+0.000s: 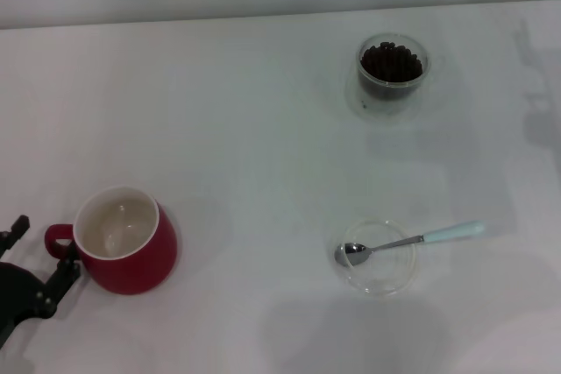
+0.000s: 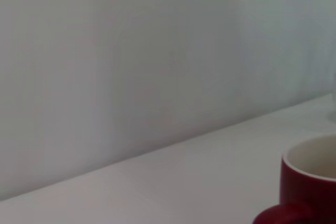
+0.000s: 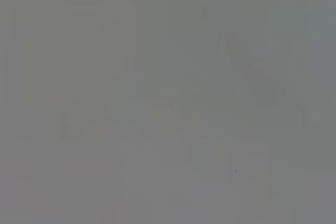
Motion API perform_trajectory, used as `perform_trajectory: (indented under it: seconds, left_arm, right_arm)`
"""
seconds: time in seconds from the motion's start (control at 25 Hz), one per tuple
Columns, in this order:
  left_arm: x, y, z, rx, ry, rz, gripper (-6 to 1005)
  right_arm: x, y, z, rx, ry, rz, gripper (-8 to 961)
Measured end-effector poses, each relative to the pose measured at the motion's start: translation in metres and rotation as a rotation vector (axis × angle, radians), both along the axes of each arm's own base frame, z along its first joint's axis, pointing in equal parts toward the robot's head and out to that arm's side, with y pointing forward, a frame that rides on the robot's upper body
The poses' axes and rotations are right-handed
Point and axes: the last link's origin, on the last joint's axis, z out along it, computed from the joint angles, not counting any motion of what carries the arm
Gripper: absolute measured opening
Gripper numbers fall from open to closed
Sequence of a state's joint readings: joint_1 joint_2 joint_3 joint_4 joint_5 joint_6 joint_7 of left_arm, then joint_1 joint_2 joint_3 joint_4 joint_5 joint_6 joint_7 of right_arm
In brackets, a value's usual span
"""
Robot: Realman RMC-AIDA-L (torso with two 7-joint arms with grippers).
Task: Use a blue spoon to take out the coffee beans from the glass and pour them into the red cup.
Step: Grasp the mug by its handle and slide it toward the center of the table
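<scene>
Head view showed the blue spoon [image 1: 412, 240] lying on the robot's right side of the white bench [image 1: 263, 129], its silver bowl resting in a shallow clear dish [image 1: 378, 257] and its pale handle running out over the rim toward the right edge. The glass [image 1: 391, 70] of coffee beans [image 1: 391, 61] stood farther back on the same side. The left claw [image 1: 31, 264] sat at the near left corner, released, its fingers straddling the handle of the red cup [image 1: 123, 239], well apart from the spoon. The right claw was out of sight, so its state could not be told; yet the spoon lay on its side, handle pointing its way, so that arm looked the better placed.
</scene>
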State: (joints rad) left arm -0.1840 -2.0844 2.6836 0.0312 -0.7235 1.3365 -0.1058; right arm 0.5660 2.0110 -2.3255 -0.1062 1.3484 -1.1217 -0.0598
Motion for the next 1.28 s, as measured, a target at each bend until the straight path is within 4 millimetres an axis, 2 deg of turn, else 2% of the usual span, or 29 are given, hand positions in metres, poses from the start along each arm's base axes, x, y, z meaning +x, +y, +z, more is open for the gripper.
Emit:
perform_trajectory:
  seconds: [0.2,0.32,0.56,0.96,1.28]
  left_arm:
    - [0.0,0.0,-0.001,-0.01,0.004,-0.003,773]
    - [0.0,0.0,-0.002,-0.01,0.004,-0.003,551]
    - [0.002,0.001,-0.002,0.002,0.02,-0.014,316]
    - [0.006,0.004,-0.006,0.015,0.032,-0.025,101]
    - [0.016,0.013,-0.016,0.006,0.052,-0.045,99]
  right_arm:
    - [0.0,0.0,0.001,0.002,-0.002,0.0,797]
    - [0.001,0.0,0.001,0.002,-0.002,0.0,797]
    - [0.001,-0.001,0.001,0.003,-0.002,-0.001,797]
    - [0.001,-0.001,0.001,0.003,-0.003,-0.001,797]
    - [0.001,0.0,0.002,0.002,-0.003,0.0,797]
